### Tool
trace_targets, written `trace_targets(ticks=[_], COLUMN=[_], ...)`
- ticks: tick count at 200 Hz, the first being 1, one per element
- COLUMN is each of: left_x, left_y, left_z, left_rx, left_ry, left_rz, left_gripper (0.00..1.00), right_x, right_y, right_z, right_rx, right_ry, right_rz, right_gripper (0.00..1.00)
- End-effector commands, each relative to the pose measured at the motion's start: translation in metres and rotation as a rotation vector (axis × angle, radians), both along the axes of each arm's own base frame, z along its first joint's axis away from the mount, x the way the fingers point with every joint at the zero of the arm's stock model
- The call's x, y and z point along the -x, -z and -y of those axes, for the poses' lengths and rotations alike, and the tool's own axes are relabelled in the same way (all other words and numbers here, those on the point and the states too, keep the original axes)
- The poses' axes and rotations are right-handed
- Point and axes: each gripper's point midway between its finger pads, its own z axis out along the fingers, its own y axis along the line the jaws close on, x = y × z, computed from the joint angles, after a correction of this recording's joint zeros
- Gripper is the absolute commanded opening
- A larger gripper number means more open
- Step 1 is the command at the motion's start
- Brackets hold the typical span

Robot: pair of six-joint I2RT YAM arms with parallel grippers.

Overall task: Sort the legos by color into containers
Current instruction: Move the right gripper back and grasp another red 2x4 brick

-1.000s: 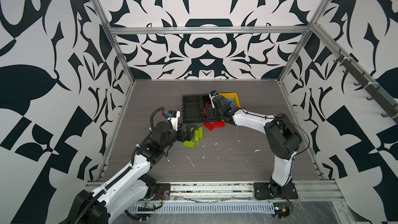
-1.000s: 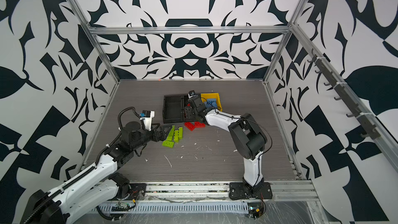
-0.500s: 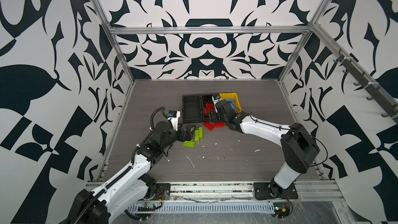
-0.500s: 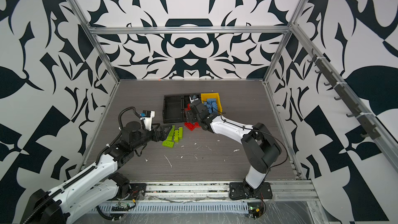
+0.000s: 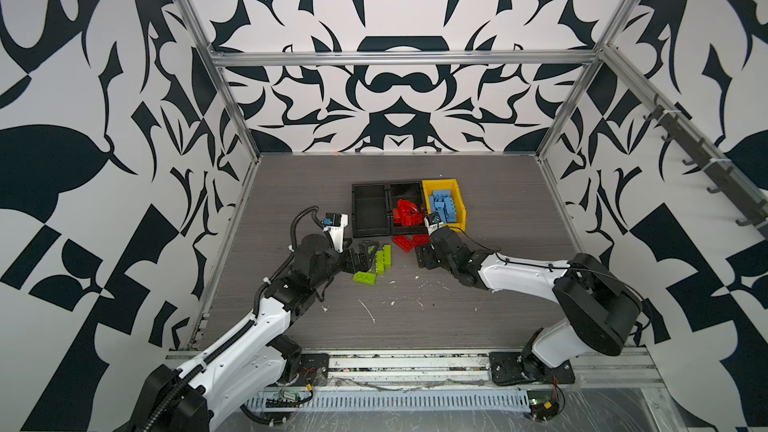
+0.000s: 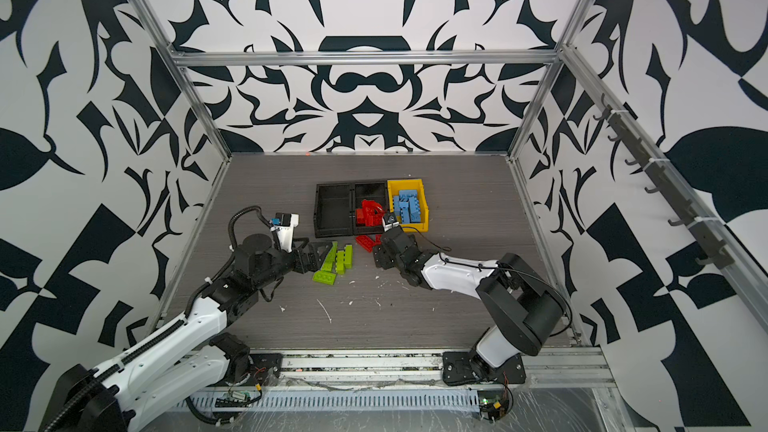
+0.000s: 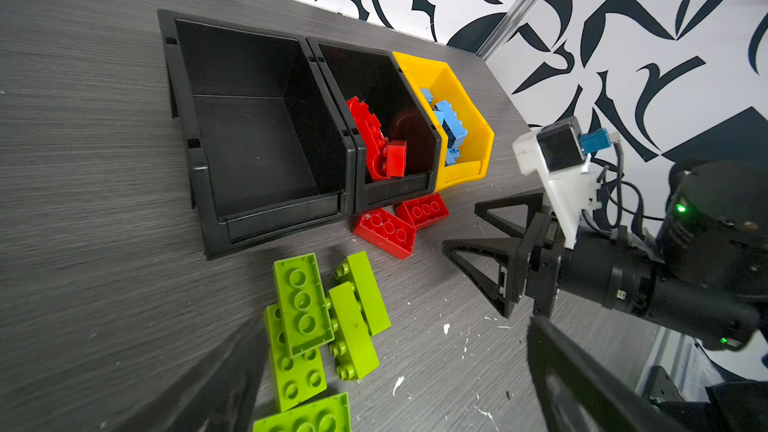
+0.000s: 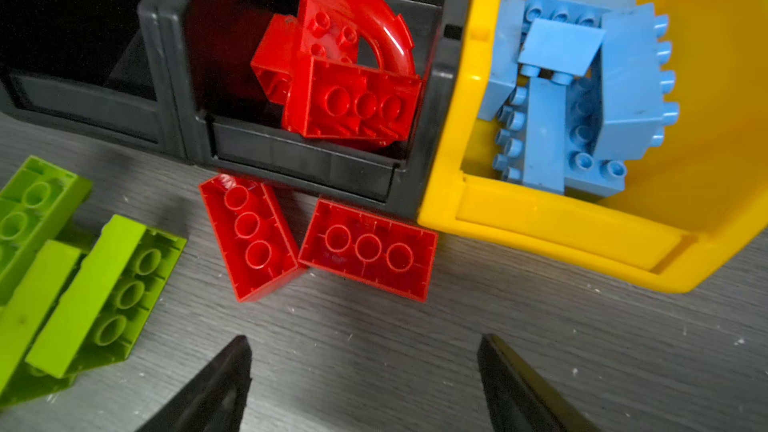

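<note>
Right hand (image 5: 424, 257), held over the middle black bin (image 8: 299, 155) a second ago, has been drawn back low over the counter (image 8: 582, 326). Its jaws have been spread wider and nothing is gripped. A red piece is judged to have been released there, since red legos (image 8: 353, 101) and the curved arch (image 8: 386, 35) are piled inside.

2 red bricks (image 8: 368, 249) are left on the counter just in front of that bin, directly ahead of the open fingers, so red is judged nearly sorted. Left hand (image 5: 361, 257) has been kept fully open and empty at the lime green bricks (image 7: 324, 317), none yet moved to the empty left black bin (image 7: 257, 151). Light blue bricks (image 8: 582, 89) are heaped in the yellow bin (image 8: 540, 218).

All pieces are hard, glossy moulded plastic. The 2 red bricks lie underside up, hollow with round tubes, and round studs show on others. The black bins look matte with low front lips. The counter is grey, wood-grained and flecked with white chips.
</note>
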Motion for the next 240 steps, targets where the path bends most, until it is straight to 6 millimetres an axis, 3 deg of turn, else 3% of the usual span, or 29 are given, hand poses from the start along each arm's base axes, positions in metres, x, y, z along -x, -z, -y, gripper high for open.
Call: trace_targets(ticks=[1, 62, 137, 212, 240], left_x=[-0.002, -0.002, -0.002, -0.001, -0.001], left_y=[-0.010, -0.009, -0.009, -0.011, -0.012], left_z=[0.001, 0.001, 0.001, 0.001, 0.001], left_rx=[0.017, 0.015, 0.015, 0.020, 0.021], left_ry=[-0.001, 0.000, 0.001, 0.004, 0.004], left_rz=[0.023, 0.023, 0.024, 0.026, 0.028], left_gripper=[1.00, 1.00, 1.00, 1.00, 1.00], right_x=[-0.009, -0.021, -0.040, -0.056, -0.058], right_y=[-0.004, 0.019, 0.034, 0.035, 0.034], right_z=[-0.007, -0.014, -0.029, -0.018, -0.011], right_rx=[-0.078, -0.075, -0.039, 0.011, 0.066], right_ry=[-0.009, -0.045, -0.067, 0.065, 0.103], right_rz=[0.028, -0.021, -0.058, -0.027, -0.009], right_gripper=[0.89, 0.89, 0.89, 0.89, 0.81])
